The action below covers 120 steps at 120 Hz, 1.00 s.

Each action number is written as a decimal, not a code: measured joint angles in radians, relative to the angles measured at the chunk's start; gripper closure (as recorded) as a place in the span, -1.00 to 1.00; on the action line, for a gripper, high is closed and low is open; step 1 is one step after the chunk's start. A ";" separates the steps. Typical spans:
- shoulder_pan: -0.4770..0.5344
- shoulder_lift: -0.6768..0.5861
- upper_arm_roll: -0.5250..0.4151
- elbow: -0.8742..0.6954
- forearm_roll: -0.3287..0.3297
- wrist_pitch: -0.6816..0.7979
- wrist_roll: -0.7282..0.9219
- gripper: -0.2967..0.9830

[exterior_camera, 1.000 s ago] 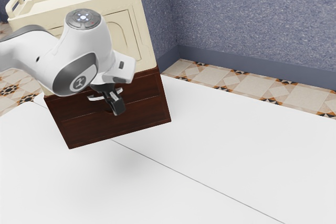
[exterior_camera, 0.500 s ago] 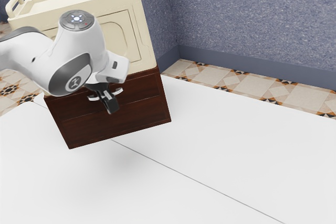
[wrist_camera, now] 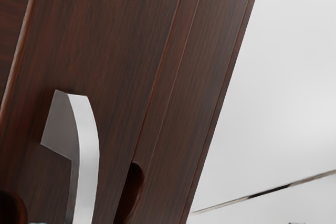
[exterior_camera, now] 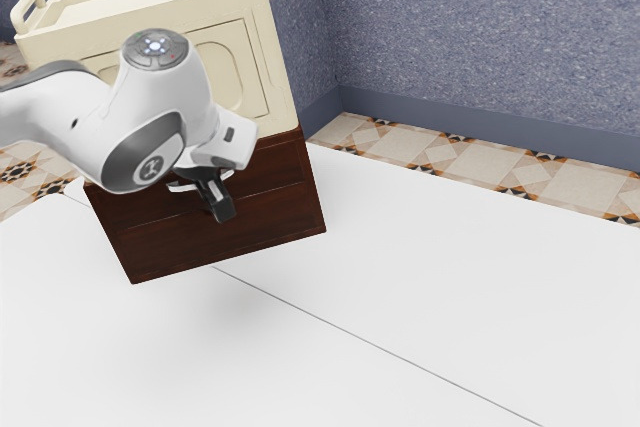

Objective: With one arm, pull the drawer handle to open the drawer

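Observation:
The gripper (exterior_camera: pixel 220 201) is in front of the dark wooden drawer front (exterior_camera: pixel 270 173), at its curved silver handle (exterior_camera: pixel 184 187). Part of the handle is hidden behind the gripper, and whether the two touch is unclear. In the wrist view the silver handle (wrist_camera: pixel 89 156) stands out from the brown drawer front (wrist_camera: pixel 105 40), close to the hand. From the exterior view the drawer front looks level with the cabinet around it. How the gripper stands, open or shut, cannot be made out.
A cream upper cabinet part (exterior_camera: pixel 270 77) with raised end handles sits above the dark wooden part. The white table (exterior_camera: pixel 420 287) spreads in front and toward the exterior view's right. Behind are a blue wall (exterior_camera: pixel 480 37) and patterned floor tiles (exterior_camera: pixel 450 154).
My hand moved a little to the exterior view's left, then back to the right, and is now slightly lower than at first. The drawer front has not visibly moved.

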 joint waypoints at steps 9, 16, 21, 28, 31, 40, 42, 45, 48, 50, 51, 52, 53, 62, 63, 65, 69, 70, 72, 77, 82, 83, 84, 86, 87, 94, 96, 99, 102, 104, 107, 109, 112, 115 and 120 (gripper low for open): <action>0.005 -0.003 0.000 -0.006 0.000 0.003 0.003 -0.31; 0.009 -0.004 0.000 -0.011 0.000 0.005 0.004 -0.29; 0.013 -0.003 0.000 -0.012 0.000 0.009 0.005 -0.26; 0.017 -0.002 0.000 -0.013 -0.001 0.014 0.006 -0.22; 0.019 -0.002 0.000 -0.013 -0.001 0.016 0.007 -0.20; 0.021 -0.005 0.002 -0.016 -0.001 0.020 0.005 -0.12; 0.021 -0.006 0.002 -0.017 -0.001 0.021 0.005 -0.11; 0.022 -0.007 0.002 -0.019 0.000 0.022 0.004 -0.09; 0.022 -0.008 0.001 -0.021 0.000 0.023 0.002 -0.08; 0.023 -0.009 0.000 -0.022 0.000 0.024 0.001 -0.07; 0.023 -0.010 0.000 -0.022 0.000 0.024 0.001 -0.06; 0.022 -0.011 0.001 -0.022 0.000 0.024 0.000 -0.05; 0.022 -0.012 0.001 -0.023 -0.001 0.024 0.000 -0.03; 0.021 -0.021 0.000 -0.035 -0.002 0.027 -0.007 0.01; 0.021 -0.022 -0.001 -0.036 -0.002 0.027 -0.008 0.01; 0.022 -0.023 -0.001 -0.038 -0.002 0.027 -0.009 0.01; 0.022 -0.025 -0.002 -0.041 -0.003 0.028 -0.013 0.02; 0.021 -0.025 -0.002 -0.042 -0.003 0.028 -0.014 0.02; 0.021 -0.026 -0.002 -0.043 -0.003 0.029 -0.016 0.03; 0.021 -0.029 -0.002 -0.047 -0.003 0.029 -0.021 0.03; 0.019 -0.035 -0.002 -0.053 -0.005 0.030 -0.024 0.05; 0.019 -0.036 -0.002 -0.054 -0.005 0.030 -0.025 0.05; 0.018 -0.038 -0.002 -0.055 -0.005 0.030 -0.026 0.06; 0.017 -0.040 -0.002 -0.057 -0.005 0.030 -0.027 0.07; 0.017 -0.041 -0.001 -0.057 -0.006 0.030 -0.028 0.07; 0.017 -0.045 -0.002 -0.060 -0.007 0.030 -0.032 0.12; 0.017 -0.046 -0.002 -0.060 -0.008 0.030 -0.033 0.13; 0.016 -0.048 -0.002 -0.063 -0.008 0.030 -0.035 0.15; 0.015 -0.052 -0.002 -0.065 -0.008 0.030 -0.037 0.17; 0.015 -0.054 -0.002 -0.067 -0.008 0.031 -0.038 0.17; 0.014 -0.055 -0.002 -0.069 -0.008 0.031 -0.040 0.18; 0.014 -0.056 -0.002 -0.069 -0.008 0.031 -0.041 0.18; 0.013 -0.058 -0.002 -0.071 -0.008 0.031 -0.042 0.19; 0.013 -0.059 -0.002 -0.072 -0.007 0.031 -0.044 0.20; 0.012 -0.062 -0.002 -0.076 -0.006 0.031 -0.047 0.20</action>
